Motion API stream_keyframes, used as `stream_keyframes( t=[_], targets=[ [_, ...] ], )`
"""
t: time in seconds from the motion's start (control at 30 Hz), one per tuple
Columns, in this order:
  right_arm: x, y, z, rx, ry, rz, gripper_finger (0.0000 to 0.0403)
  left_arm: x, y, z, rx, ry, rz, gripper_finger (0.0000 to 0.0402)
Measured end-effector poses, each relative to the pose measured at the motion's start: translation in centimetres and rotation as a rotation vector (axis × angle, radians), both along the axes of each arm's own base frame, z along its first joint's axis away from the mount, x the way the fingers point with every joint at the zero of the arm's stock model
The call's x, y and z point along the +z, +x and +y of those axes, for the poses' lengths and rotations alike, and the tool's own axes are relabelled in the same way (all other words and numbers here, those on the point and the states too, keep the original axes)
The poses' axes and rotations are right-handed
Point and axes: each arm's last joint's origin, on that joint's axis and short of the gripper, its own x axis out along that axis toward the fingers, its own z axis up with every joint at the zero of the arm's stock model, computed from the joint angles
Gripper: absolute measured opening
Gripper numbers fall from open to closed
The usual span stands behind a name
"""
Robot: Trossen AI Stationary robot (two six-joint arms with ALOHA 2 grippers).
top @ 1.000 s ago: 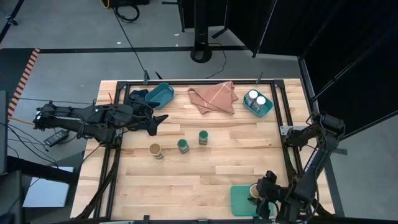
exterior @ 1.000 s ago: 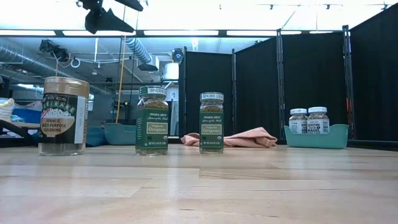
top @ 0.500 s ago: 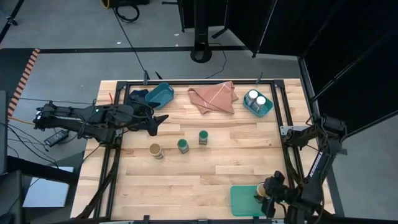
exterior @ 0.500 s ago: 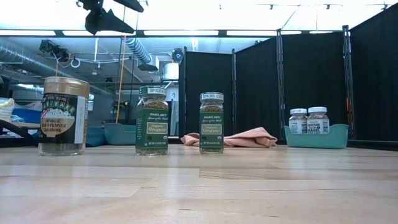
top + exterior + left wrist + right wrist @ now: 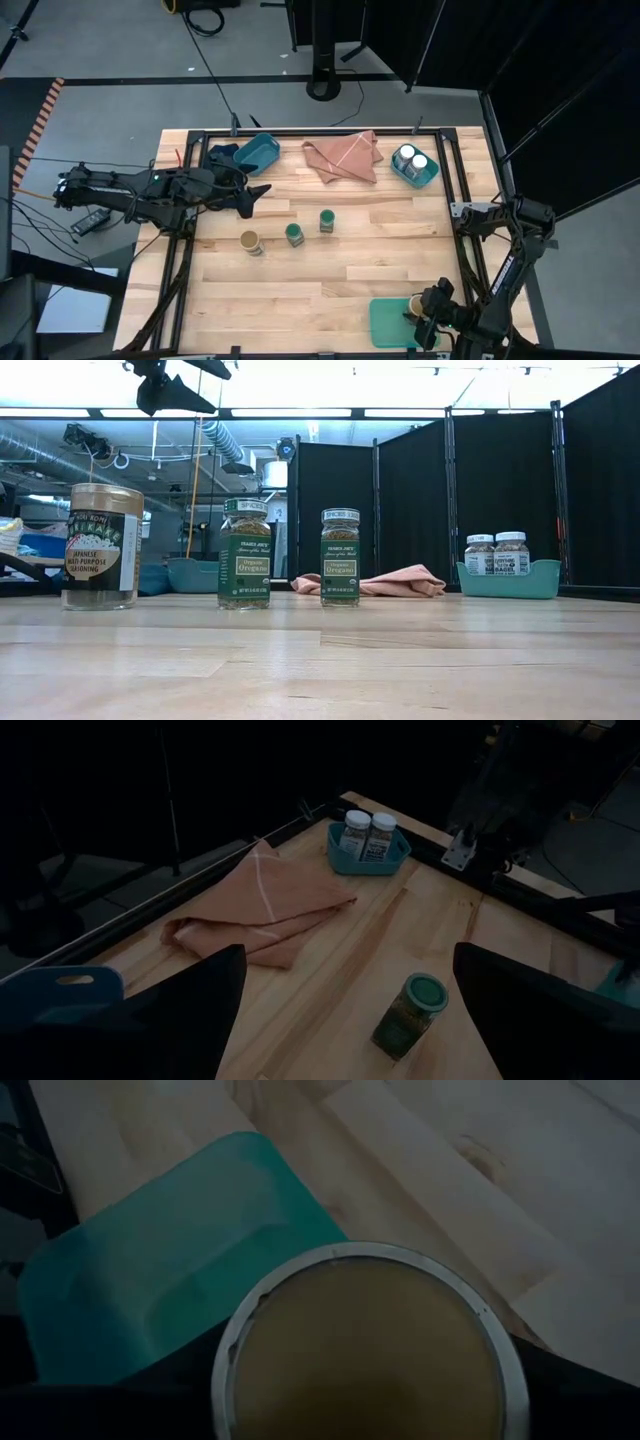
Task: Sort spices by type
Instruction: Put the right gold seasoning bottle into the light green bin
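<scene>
A tan-topped jar [image 5: 365, 1348] is clamped by the right gripper [image 5: 428, 308] over the green tray [image 5: 160, 1280]; the left gripper [image 5: 258, 189] is held wide, empty.

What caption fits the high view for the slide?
Right claw holds a tan-topped jar over the green tray; left claw waits open near three unsorted jars.

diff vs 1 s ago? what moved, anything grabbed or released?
The right gripper, shut on a tan-topped jar at the green tray, shifted slightly toward the table's right edge, jar with it. Nothing grabbed or released. Unchanged: left gripper open near the teal bin, the three jars mid-table, the cloth, the two white-lidded jars in their bin.
</scene>
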Motion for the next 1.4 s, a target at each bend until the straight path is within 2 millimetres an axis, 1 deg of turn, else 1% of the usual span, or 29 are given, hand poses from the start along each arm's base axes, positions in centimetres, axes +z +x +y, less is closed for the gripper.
stream_keyframes(
  t=[0.47,0.77,1.17,1.4],
  targets=[
    [-0.07,0.02,-0.02,-0.002,0.0,0.014,0.0285,-0.01,0.0,0.0,-0.002,0.004,0.003,0.0363],
    [-0.09,0.03,0.07,0.001,0.013,0.023,0.0309,-0.02,-0.01,0.0,-0.002,0.005,0.005,0.0363],
    [-0.1,0.03,0.13,0.013,0.014,0.032,0.031,-0.03,-0.01,0.0,-0.003,0.007,0.007,0.0363],
    [0.76,-0.08,0.0,-0.017,0.082,0.031,0.032,-0.02,-0.01,0.0,-0.003,0.007,0.006,0.0363]
  ],
)
